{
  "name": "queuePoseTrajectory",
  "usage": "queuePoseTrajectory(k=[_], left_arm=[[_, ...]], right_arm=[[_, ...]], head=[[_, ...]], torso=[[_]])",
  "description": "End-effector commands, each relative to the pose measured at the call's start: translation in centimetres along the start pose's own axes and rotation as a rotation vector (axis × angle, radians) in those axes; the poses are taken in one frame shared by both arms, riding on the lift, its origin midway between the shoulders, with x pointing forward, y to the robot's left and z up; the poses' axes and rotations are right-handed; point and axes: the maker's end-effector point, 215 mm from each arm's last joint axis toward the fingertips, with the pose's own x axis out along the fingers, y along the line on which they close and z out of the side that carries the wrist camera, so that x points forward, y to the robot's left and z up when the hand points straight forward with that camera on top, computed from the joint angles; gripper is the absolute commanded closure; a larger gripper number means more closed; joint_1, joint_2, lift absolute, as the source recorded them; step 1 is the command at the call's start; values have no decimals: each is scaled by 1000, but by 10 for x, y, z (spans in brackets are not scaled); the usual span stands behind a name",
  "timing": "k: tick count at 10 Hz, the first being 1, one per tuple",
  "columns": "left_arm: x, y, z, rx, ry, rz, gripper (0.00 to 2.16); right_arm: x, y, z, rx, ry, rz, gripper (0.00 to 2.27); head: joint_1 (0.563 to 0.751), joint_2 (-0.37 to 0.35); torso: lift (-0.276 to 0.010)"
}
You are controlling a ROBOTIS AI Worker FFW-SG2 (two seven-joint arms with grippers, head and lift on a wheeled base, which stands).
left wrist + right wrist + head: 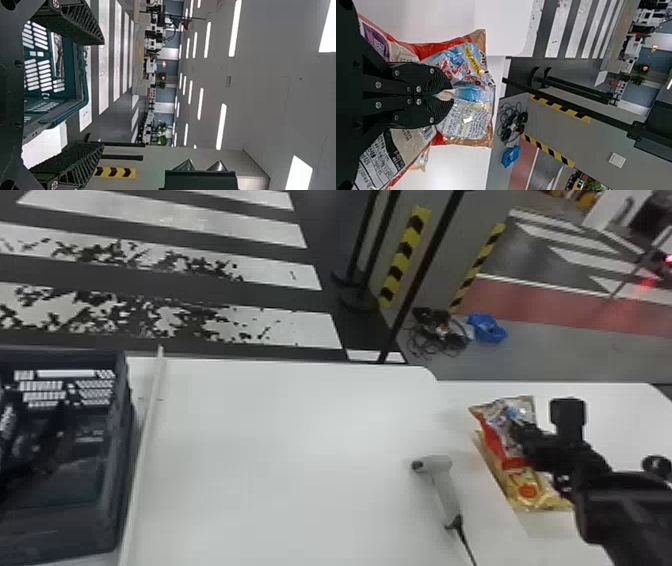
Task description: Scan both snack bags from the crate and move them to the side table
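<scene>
The right gripper [520, 431] is narrowed onto the upper snack bag [506, 421], pinching a fold of film between its fingertips. That bag overlaps the lower snack bag [532, 492] at the side counter [620, 405]. Labelling, upper unit: red borders, a blue and silver face, dark lettering, a yellow printed patch and a block of small text. Labelling, lower unit: a gold face in the head view; in the right wrist view, a purple panel at one end and rows of small characters at the other. The left gripper [52, 447] is located at the crate [122, 470], dim against its dark interior; in the left wrist view, the two fingers of the left gripper [103, 94] stand wide apart with nothing between them. The crate has slotted walls and sits beside a pale bar [150, 415] along the main counter [280, 460]. The main counter is smooth and white — its far right corner is rounded — and carries the scanner [447, 485] near its right edge (cable attached at the grip end). Room: white floor stripes over dark flooring, a grey column [450, 255] with yellow and black chevron strips, tangled cables [435, 335] beside a blue object [487, 328], a red floor band, and lit ceiling strips.
</scene>
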Motion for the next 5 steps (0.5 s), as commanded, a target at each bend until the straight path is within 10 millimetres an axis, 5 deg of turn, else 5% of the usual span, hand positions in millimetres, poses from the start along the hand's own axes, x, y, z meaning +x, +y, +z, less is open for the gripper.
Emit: queuePoseTrajectory(k=[1, 3, 5], left_arm=[[2, -3, 2, -3, -6, -5, 80], [6, -7, 9, -1, -23, -17, 80], [4, -8, 14, -3, -35, -19, 80]], right_arm=[[7, -39, 3, -32, 32, -51, 2243], [6, -77, 3, -27, 37, -103, 2246], [6, -91, 6, -18, 25, -124, 2240]], head=[[695, -350], [695, -350], [695, -350]], torso=[[-95], [-95], [-95]])
